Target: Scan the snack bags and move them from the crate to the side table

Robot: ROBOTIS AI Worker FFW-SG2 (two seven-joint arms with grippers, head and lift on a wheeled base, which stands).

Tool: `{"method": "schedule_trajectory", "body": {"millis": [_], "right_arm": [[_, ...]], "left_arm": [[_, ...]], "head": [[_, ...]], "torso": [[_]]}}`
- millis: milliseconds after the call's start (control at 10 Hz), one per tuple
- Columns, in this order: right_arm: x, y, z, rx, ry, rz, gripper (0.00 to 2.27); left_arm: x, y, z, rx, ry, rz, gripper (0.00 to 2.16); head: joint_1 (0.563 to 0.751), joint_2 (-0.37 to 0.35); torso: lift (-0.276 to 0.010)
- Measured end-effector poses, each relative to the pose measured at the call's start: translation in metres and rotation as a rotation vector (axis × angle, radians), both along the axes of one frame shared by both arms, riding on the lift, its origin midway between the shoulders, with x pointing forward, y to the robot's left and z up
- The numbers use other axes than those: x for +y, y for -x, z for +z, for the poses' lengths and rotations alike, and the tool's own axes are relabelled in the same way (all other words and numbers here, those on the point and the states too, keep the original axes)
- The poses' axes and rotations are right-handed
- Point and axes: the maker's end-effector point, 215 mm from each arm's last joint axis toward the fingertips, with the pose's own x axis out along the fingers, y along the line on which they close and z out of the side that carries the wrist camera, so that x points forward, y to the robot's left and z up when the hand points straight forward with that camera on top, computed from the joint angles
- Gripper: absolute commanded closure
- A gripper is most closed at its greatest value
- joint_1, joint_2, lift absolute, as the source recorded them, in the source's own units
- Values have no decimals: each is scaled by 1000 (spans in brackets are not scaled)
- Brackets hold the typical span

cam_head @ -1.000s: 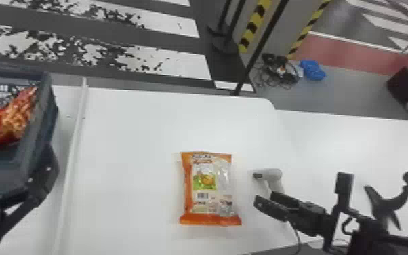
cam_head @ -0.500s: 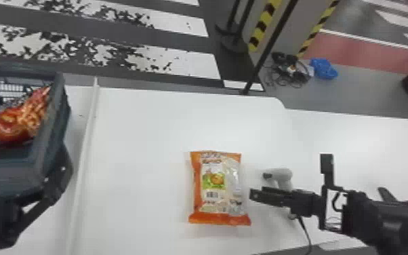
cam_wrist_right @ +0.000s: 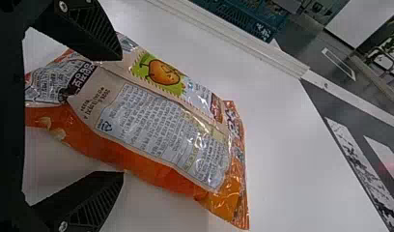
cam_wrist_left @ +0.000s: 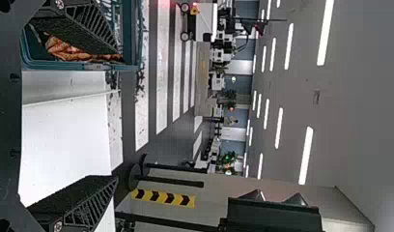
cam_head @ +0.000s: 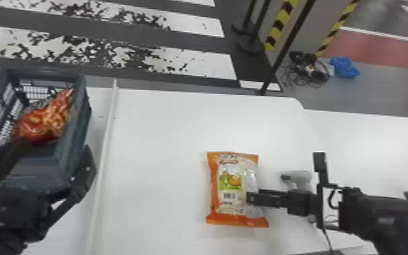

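Snack bag, orange with a clear section, lies flat on the white desk, its printed label and barcode facing up. Right end effector is at the bag's right edge in the head view. Its wrist view shows the fingers spread wide, with part of the bag between them; whether either finger touches it cannot be told. Handheld scanner, light grey, lies on the desk to the right of the bag, just beyond the right end effector.

Dark plastic crate stands at the left, past a raised white strip that runs along the desk. A second, red-orange packet lies inside it. Left end effector is at the crate's near side with its fingers wide apart: one reaches over the crate, the other is outside its right wall. Nothing is held between them. Beyond the desk, a tangle of cables and a blue item lie on the floor.
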Motion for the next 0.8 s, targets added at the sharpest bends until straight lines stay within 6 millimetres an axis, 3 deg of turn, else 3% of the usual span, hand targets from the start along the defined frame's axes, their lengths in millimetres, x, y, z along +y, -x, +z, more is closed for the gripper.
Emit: {"method": "schedule_trajectory", "body": {"millis": [100, 300, 500, 800], "right_arm": [[5, -3, -5, 9, 10, 16, 2246], [9, -6, -10, 1, 22, 41, 2243], [-2, -11, 2, -48, 16, 17, 2243], [-21, -21, 47, -145, -23, -48, 2243]], "left_arm": [[0, 0, -1, 2, -1, 1, 70], [2, 1, -2, 3, -3, 4, 70], [3, 0, 1, -3, -2, 4, 70], [1, -1, 0, -2, -2, 1, 70]], "head": [[695, -210], [695, -198], [695, -207], [695, -239]], "torso": [[-87], [-87], [-87], [-87]]}}
